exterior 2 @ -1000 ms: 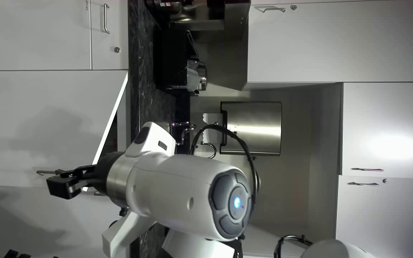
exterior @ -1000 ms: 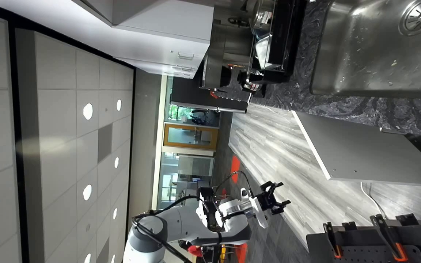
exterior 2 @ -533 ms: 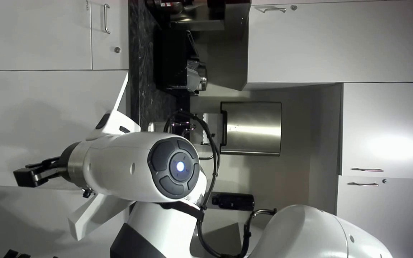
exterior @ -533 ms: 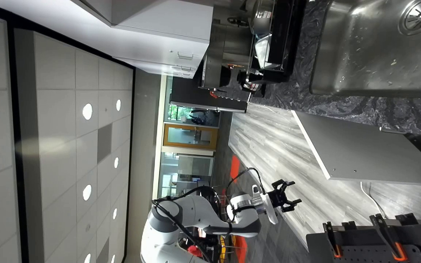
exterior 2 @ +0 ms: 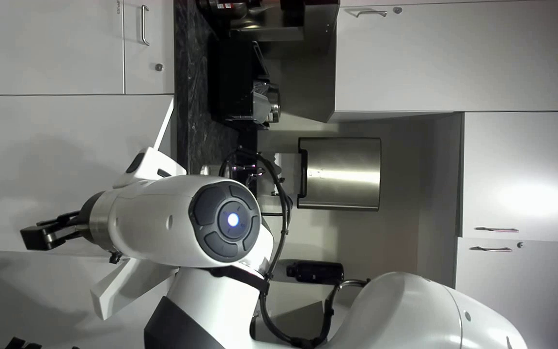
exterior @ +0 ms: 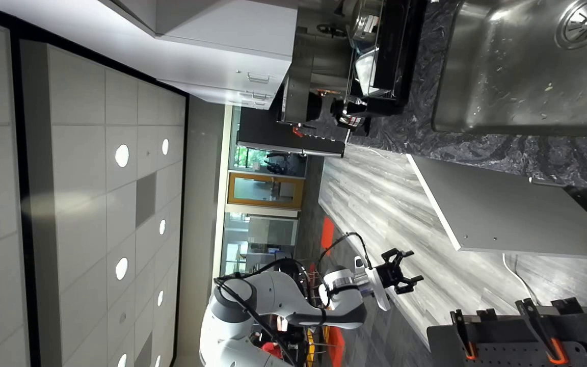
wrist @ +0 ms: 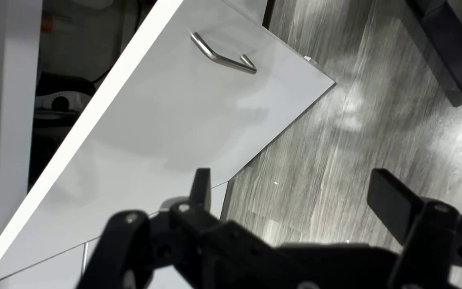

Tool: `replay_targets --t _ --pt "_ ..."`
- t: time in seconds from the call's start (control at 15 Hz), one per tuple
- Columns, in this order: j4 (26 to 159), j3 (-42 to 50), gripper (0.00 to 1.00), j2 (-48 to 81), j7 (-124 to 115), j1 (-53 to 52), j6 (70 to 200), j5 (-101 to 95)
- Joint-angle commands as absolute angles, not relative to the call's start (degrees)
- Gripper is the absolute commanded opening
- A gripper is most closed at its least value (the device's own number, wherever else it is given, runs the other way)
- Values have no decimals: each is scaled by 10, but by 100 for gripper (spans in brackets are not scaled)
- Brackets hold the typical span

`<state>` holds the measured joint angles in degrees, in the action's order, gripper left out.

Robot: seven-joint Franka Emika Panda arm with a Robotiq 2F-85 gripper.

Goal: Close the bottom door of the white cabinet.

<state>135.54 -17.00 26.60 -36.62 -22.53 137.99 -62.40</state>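
Note:
The bottom door is a pale flat panel standing ajar, shown in both exterior views (exterior: 507, 209) (exterior 2: 27, 155) and in the wrist view (wrist: 175, 108). Both exterior pictures lie on their side. Its silver handle (wrist: 223, 60) shows in the wrist view. A gap between the door's bright edge and the frame shows the dark cabinet inside (wrist: 62, 132). My gripper (exterior: 416, 266) is open and empty, in front of the door's outer face and apart from it in an exterior view. It also shows side-on (exterior 2: 37, 237) and in the wrist view (wrist: 291, 188).
The dark stone counter (exterior: 528, 158) with a steel sink (exterior: 517, 76) lies above the door. A black tool rack (exterior: 507, 331) stands near the door's free side. A dark bar (wrist: 455, 56) crosses above the wood-grain floor (wrist: 335, 132). A closed neighbouring door (exterior 2: 41, 48) adjoins.
My arm and gripper have lowered, moving right in one picture and left in the other, mostly in the first half second, then only slightly. The door has not moved. The gripper stays open.

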Motion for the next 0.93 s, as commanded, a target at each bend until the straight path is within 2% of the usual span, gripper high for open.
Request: replay_targets --t 0.0,0.4,0.87 --pt "1311 -135 100 324 -392 -250 1375 -665" --pt "1234 -107 100 418 -428 -270 1350 -741" --pt "1189 -99 100 470 -437 -264 1251 -789"
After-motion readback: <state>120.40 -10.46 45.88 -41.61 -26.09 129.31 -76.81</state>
